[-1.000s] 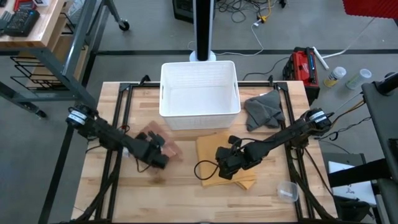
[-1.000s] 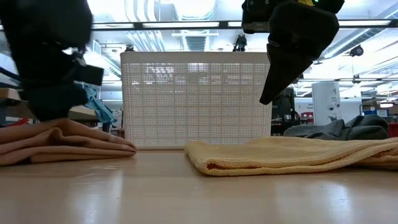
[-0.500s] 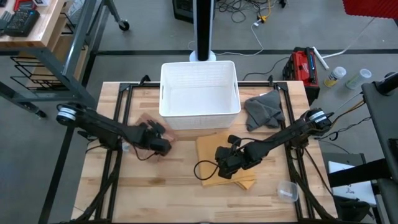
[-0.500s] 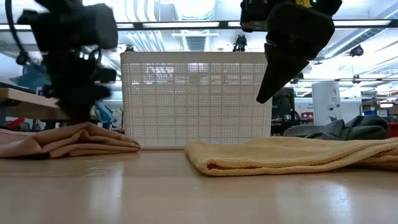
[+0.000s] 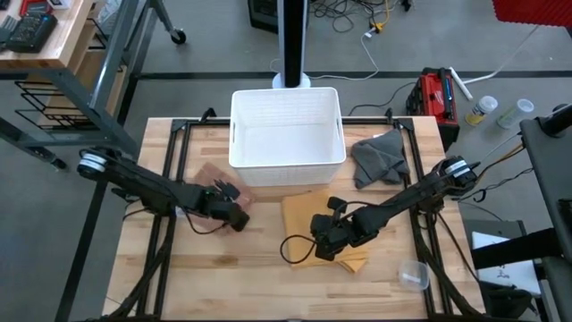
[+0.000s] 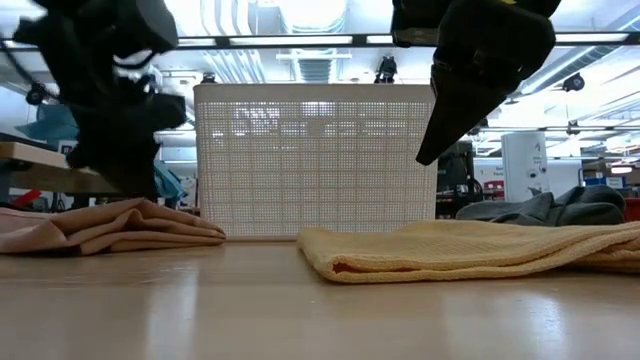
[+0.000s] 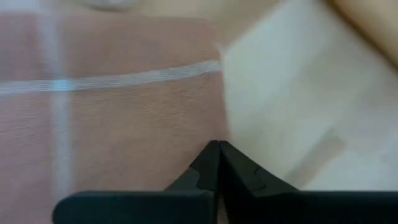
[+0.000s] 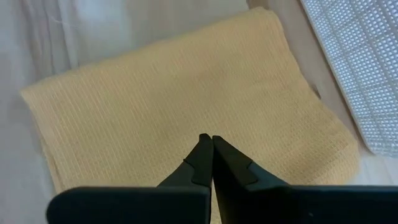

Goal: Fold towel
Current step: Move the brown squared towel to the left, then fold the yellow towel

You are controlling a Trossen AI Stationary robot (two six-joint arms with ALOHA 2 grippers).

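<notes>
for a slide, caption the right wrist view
Shut right end effector hovering above the folded yellow towel, white basket beside it.

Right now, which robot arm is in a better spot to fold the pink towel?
The left one, probably. Its gripper is right over the pink towel, fingers shut. The right gripper hangs over the yellow towel.

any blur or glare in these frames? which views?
Left wrist view: the pink towel is soft and streaked, its pale stripe smeared. Low view: the left gripper is blurred; ceiling lights glare behind the white basket and reflect off the table. Right wrist view: the yellow towel weave is crisp. High view: evenly lit.
</notes>
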